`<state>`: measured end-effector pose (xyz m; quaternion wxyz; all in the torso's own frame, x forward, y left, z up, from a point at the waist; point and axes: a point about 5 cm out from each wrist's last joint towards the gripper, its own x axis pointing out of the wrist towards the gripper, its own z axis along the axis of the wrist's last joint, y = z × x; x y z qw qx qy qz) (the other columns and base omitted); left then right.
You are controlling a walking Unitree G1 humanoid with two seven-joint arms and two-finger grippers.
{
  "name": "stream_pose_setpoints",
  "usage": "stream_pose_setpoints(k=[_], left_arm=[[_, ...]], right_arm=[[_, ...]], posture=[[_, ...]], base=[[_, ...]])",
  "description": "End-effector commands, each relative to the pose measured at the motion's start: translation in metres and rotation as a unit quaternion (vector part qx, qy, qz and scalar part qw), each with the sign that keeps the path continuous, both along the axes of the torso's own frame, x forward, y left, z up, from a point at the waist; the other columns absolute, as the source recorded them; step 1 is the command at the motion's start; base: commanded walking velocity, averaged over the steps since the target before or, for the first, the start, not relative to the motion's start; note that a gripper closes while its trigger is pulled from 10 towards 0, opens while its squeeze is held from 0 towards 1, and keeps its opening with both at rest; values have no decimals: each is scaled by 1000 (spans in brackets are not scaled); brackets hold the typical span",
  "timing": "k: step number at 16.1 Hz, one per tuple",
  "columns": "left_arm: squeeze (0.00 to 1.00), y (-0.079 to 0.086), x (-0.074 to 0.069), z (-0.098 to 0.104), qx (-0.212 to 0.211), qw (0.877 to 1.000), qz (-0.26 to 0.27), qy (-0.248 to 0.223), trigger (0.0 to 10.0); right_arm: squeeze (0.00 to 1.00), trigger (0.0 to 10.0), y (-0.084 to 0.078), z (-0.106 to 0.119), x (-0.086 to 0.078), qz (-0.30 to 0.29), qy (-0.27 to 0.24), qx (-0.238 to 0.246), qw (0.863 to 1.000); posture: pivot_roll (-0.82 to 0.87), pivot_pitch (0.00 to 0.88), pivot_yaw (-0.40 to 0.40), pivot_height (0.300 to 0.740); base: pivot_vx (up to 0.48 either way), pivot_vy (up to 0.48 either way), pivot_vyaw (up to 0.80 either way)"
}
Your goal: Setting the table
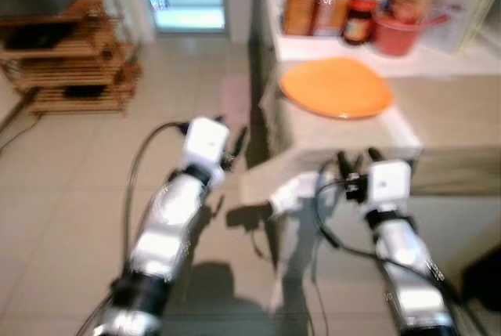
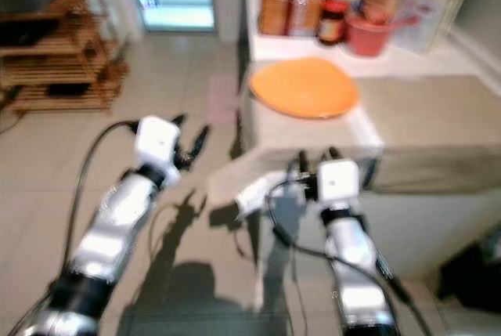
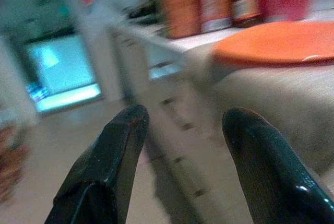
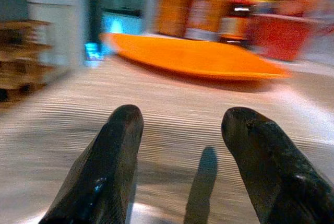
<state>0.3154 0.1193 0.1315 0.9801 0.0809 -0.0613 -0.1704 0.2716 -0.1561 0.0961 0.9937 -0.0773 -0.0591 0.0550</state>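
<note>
One orange plate (image 1: 337, 87) on the table (image 1: 454, 109), at 12 o'clock from the right gripper (image 1: 356, 157). Two grippers, both with fingers apart and empty; left gripper (image 1: 233, 142) at 9 o'clock over floor.

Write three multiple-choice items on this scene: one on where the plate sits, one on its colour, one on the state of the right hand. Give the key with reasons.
1. Where is the plate?
A. On the table, on the beige mat
B. On the wooden shelf
C. On the floor tiles

2. What colour is the plate?
A. Blue
B. Orange
C. White

3. What state is the right hand in?
A. Shut on the plate
B. Shut on a jar
C. Open, holding nothing

Key:
1 A: the plate lies on the mat covering the table, in front of the jars and the red cup, while the wooden shelf stands across the floor.
2 B: it is orange in the head and wrist views.
3 C: the right wrist view shows both black fingers spread apart above the mat with only mat between them, short of the plate.
</note>
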Motion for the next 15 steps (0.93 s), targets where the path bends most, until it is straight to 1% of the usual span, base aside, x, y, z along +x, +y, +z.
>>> stream_pose_setpoints(k=[1,2,4,5,6,7,8,9,11,13,15], left_arm=[[0,-5,-1,-2,-6,1000,-5,8,10000],[0,-5,-2,-4,-5,1000,-4,10,10000],[0,-4,-4,-4,-7,1000,-1,-1,10000],[0,-3,-6,-5,0,1000,-1,1,10000],[0,0,-6,-8,23,1000,13,1,10000],[0,7,-5,-12,26,999,32,14,10000],[0,12,-3,-14,14,999,38,26,10000],[0,15,-2,-13,22,999,41,22,10000],[0,15,-3,-12,12,999,43,22,10000],[0,12,-4,-11,-19,998,48,26,10000],[0,8,-7,-11,-26,998,48,26,10000]], right_arm=[[0,10000,-6,2,-1,-7,-3,-8,1000],[0,10000,-6,3,-1,-7,-6,-10,1000],[0,10000,-7,18,0,-11,-43,-17,999],[0,10000,-7,24,0,-12,-51,-18,998],[0,10000,-8,26,1,-14,-54,-16,998],[0,10000,-9,27,1,-14,-53,-13,998],[0,10000,-11,24,0,-19,-45,-8,999],[0,10000,-12,21,-1,-21,-38,-7,999],[0,10000,-10,18,-2,-17,-31,-6,999],[0,10000,-9,18,-3,-15,-27,-6,999],[0,10000,-8,17,-3,-12,-25,-6,1000]], posture=[[1,0,38,740],[1,0,37,740],[0,0,35,740],[-2,0,36,740],[-2,0,36,740],[-3,0,37,740],[-1,0,36,740],[1,0,37,740],[1,0,36,740],[0,0,33,740],[-2,0,30,740]], base=[[0,0,0],[0,0,0],[0,0,0],[0,0,0],[0,0,0],[0,0,0],[0,0,0],[0,0,0],[0,-122,0],[0,-480,0],[0,-459,0]])
